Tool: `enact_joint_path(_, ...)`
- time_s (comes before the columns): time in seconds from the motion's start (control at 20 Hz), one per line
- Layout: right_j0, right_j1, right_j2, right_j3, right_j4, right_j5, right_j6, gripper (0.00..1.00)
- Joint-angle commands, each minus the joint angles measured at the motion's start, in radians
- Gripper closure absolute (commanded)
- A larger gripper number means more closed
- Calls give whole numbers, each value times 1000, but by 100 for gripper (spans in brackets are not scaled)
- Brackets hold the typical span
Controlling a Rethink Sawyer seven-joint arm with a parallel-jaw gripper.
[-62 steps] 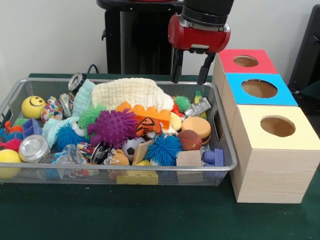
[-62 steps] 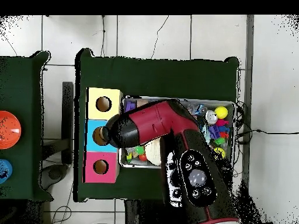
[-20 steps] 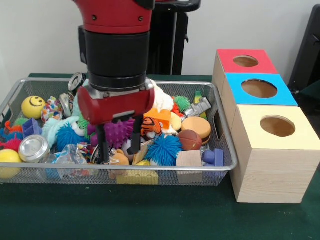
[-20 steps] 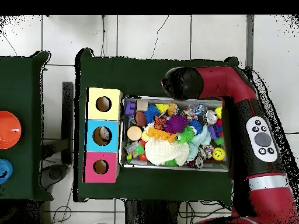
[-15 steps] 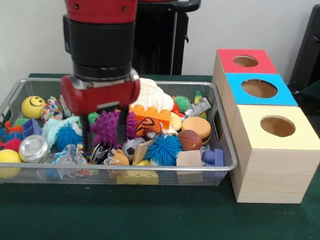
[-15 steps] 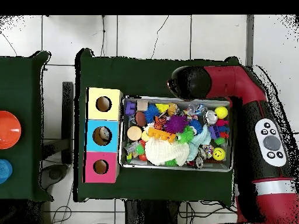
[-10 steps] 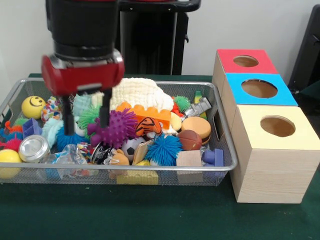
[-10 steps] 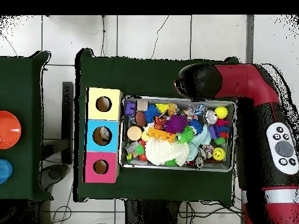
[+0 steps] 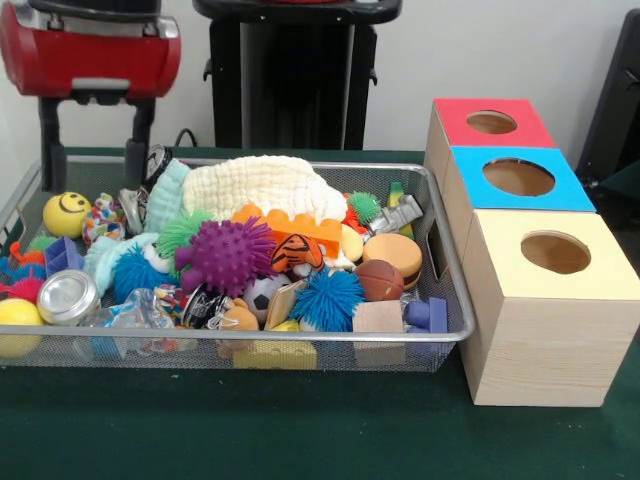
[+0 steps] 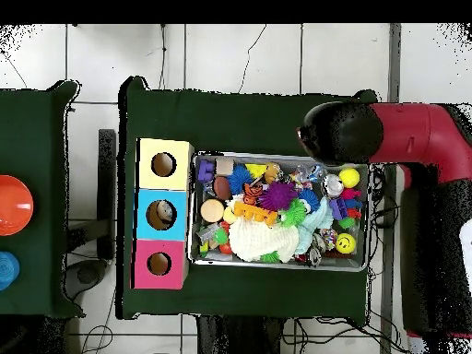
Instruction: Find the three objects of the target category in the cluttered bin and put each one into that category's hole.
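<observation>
The end effector [image 9: 90, 150] hangs above the near left part of the wire bin [image 9: 455, 300], its two black fingers [image 9: 48, 145] spread apart with nothing between them. In the overhead view the arm's dark head [image 10: 341, 134] sits over the bin's corner beside the yellow ball [image 10: 348, 177].

Beyond the end effector, between its fingers in the front view, lie the yellow smiley ball [image 9: 66, 213] and a small metal can [image 9: 153, 164]. Lower and nearer the camera is a silver can [image 9: 67, 296] beside a plain yellow ball [image 9: 17, 325]. To the end effector's right, across the bin, a cream knitted cloth [image 9: 263, 187] is heaped at the back, with a purple spiky ball [image 9: 226, 256] and an orange building brick [image 9: 296, 229] in front of it. Farther right are a blue spiky ball [image 9: 327, 298], a small soccer ball [image 9: 262, 293], a toy hamburger [image 9: 393, 256] and a brown ball [image 9: 380, 281].

Well to the right of the end effector, touching the bin's end, three wooden boxes stand in a row on the green table [image 9: 300, 430]: a red-topped box [image 9: 490, 122] farthest back, a blue-topped box [image 9: 520, 178] in the middle, and a yellow-topped box [image 9: 550, 300] nearest the camera, each with a round hole. In the overhead view something pale shows inside the blue box's hole [image 10: 163, 215].
</observation>
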Motion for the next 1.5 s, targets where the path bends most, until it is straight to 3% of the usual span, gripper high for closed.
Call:
enact_joint_path(0.05,-25,47,-25,198,-19,-150,1,0)
enact_joint_path(0.25,-49,101,-6,227,2,-234,17,0)
enact_joint_path(0.65,-54,139,-19,268,23,-350,62,0)
enact_joint_path(1.15,-51,136,-41,269,29,-367,77,0)
enact_joint_path(1.5,-59,174,-27,207,28,-342,32,0)
